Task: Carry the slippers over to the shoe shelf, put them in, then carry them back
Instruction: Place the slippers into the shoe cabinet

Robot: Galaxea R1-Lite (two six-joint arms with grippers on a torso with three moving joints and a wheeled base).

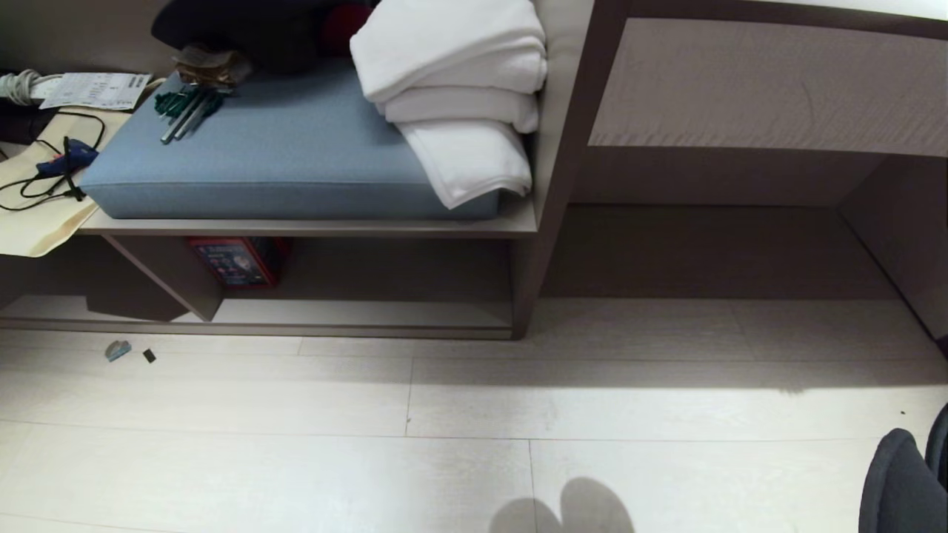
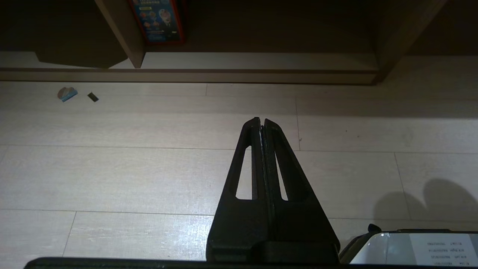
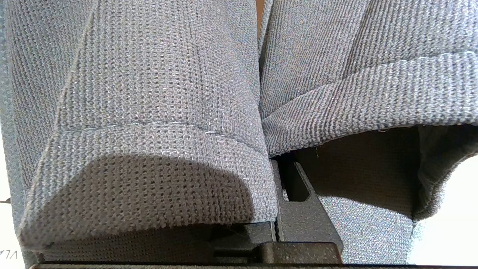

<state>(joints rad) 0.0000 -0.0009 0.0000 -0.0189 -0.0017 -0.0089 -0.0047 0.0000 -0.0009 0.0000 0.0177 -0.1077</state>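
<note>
My right hand [image 3: 278,175] clenched on pair of soft charcoal-grey knit slippers [image 3: 157,112], probably inner edges together; light, floppy, grippy. Left hand [image 2: 261,123] clenched, empty, above floor. Taupe wood-grain shoe shelf [image 1: 355,314] ahead.

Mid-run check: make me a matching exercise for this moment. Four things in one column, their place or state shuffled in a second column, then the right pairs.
Things
1. dark charcoal-grey knitted slippers
2. stack of folded white towels
3. red printed box
4. left gripper

Places or states
A. on the blue bench cushion, against the upright panel
B. shut and empty, above the pale plank floor
C. clamped in the right gripper
D. standing inside the low taupe wood-grain shoe shelf

Pairs: 1-C, 2-A, 3-D, 4-B
</note>
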